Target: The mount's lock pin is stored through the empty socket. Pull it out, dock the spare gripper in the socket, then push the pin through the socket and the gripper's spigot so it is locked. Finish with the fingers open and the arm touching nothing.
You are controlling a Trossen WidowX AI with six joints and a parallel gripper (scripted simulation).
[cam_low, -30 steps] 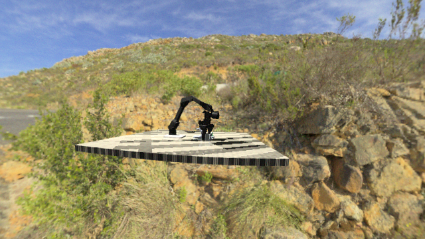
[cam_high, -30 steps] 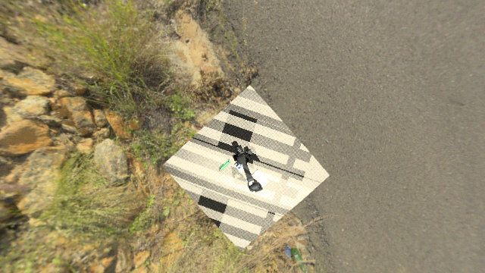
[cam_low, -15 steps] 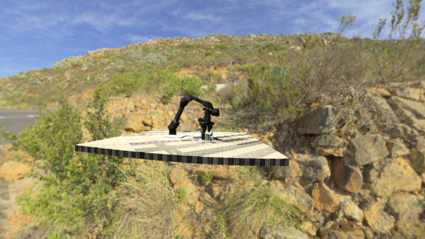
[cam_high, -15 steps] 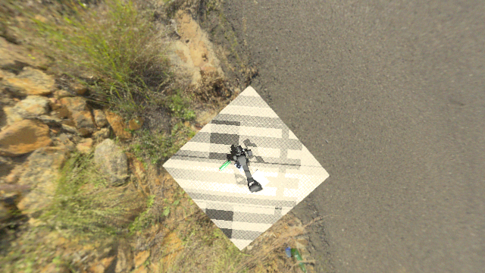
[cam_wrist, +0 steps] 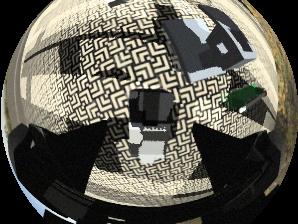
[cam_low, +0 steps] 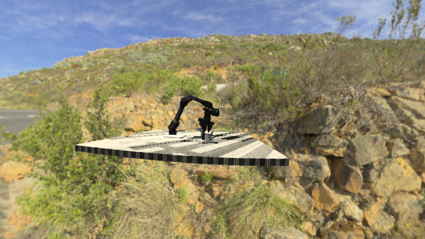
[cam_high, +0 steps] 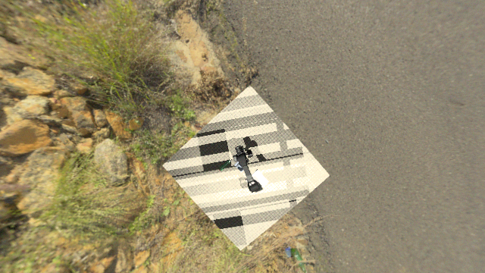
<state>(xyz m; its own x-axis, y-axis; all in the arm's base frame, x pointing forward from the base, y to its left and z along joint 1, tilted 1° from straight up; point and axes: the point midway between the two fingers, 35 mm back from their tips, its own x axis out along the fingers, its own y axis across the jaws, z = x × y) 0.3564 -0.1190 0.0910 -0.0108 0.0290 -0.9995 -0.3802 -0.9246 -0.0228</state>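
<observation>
My gripper [cam_wrist: 150, 125] [cam_high: 240, 152] [cam_low: 206, 129] is open and empty, pointing straight down over the patterned table. Right below it in the wrist view, a dark boxy part, the spare gripper [cam_wrist: 150, 106], sits against a pale grey block. There is air between it and my fingers. I cannot tell how deep it sits in the socket. The green lock pin [cam_wrist: 243, 97] [cam_high: 225, 165] lies loose on the table to one side, apart from both. A second grey and dark block [cam_wrist: 210, 45] stands farther off.
The arm's base [cam_high: 255, 186] [cam_low: 172, 127] stands on a white pad near the middle of the striped table [cam_high: 265, 212] [cam_low: 166, 156]. The table floats over rocks, grass and a road; its edges are far from the work spot.
</observation>
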